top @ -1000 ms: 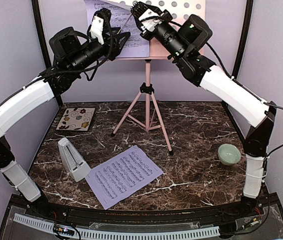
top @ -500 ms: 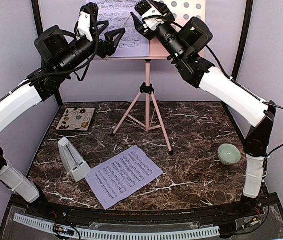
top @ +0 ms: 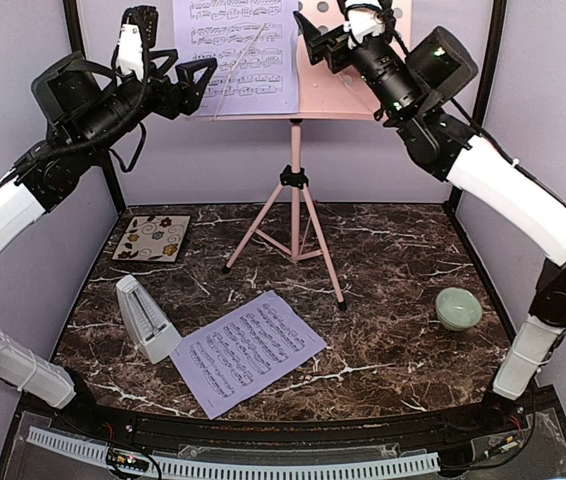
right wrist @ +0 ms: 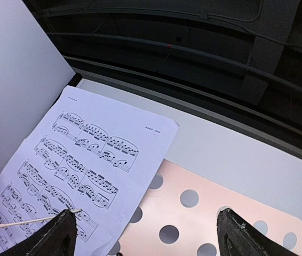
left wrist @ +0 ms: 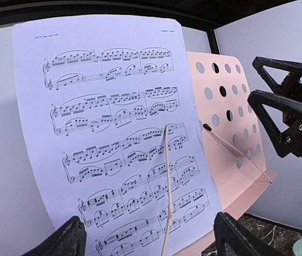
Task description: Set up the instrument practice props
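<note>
top external view, stock as seen.

- music stand [top: 294, 180], pink, perforated desk, tripod legs: one. it stands upright on the marble-patterned table [top: 393, 260], towards the back, middle.
- sheet-music pages, pale lavender, printed: two. page on the stand [top: 238, 55] rests upright on the left half of the desk, its bottom edge on the ledge. page on the table [top: 248, 352] lies flat and skewed near the front edge, well apart from the stand's feet.
- metronome [top: 146, 318], white-grey pyramid: one. lying on its back, front left, just beside the flat page's left corner; whether they touch cannot be told.
- floral tile [top: 152, 238]: one, flat, back left.
- green bowl [top: 459, 308]: one, right side, upright.

left wrist view.
- left gripper [left wrist: 148, 220]: one. two fingers spread wide, nothing between them, raised in front of the standing page and not touching it.
- page-holder arms, thin and pale: two. one [left wrist: 167, 176] lies across the page's lower half, the other [left wrist: 231, 149] across the bare pink desk.

right wrist view.
- right gripper [right wrist: 145, 213]: one. fingers set wide apart and empty, high by the desk's top, over the page's upper right corner and the round holes.
</note>
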